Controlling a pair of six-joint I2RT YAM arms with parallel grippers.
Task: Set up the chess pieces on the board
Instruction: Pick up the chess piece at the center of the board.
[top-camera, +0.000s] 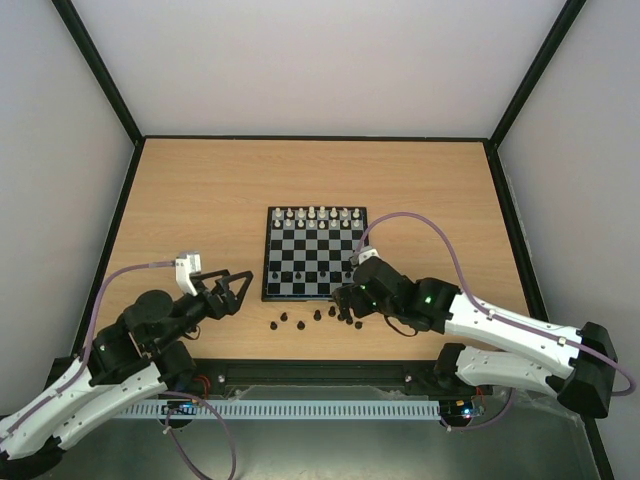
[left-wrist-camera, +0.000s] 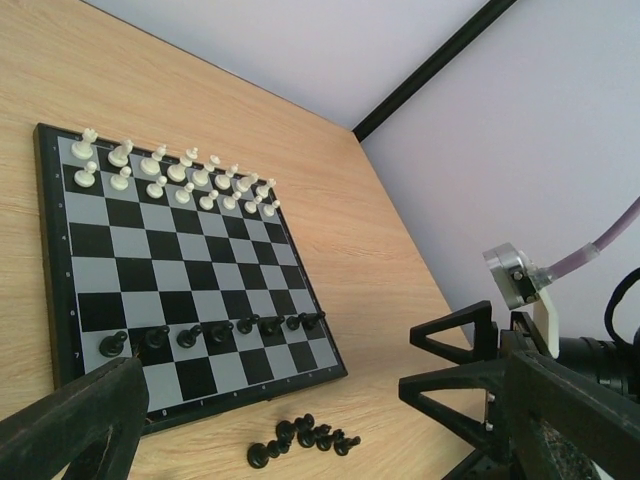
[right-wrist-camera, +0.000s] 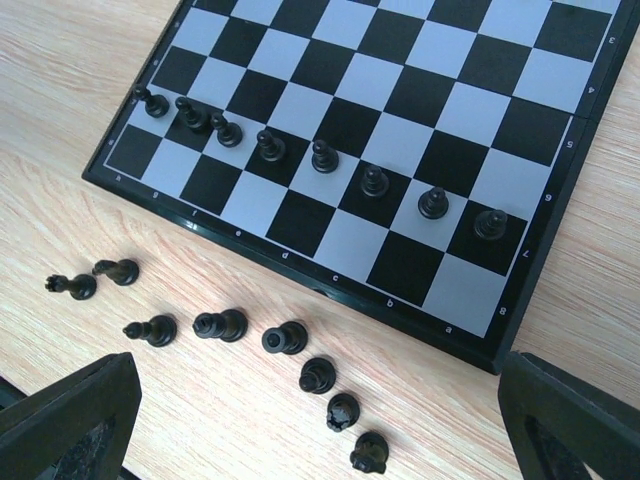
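Chess pieces (right-wrist-camera: 285, 338), eight loose beside the board (right-wrist-camera: 345, 245), separate clearly only from right wrist; both jaws spread.

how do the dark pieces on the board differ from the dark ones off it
The dark row stands upright on the board; the loose dark pieces are scattered on the table, also upright. The dark row looks uniform; the loose dark pieces vary in shape. Both number eight.

pale wooden table (top-camera: 200, 200), black edging, plain white walls (top-camera: 320, 60) around
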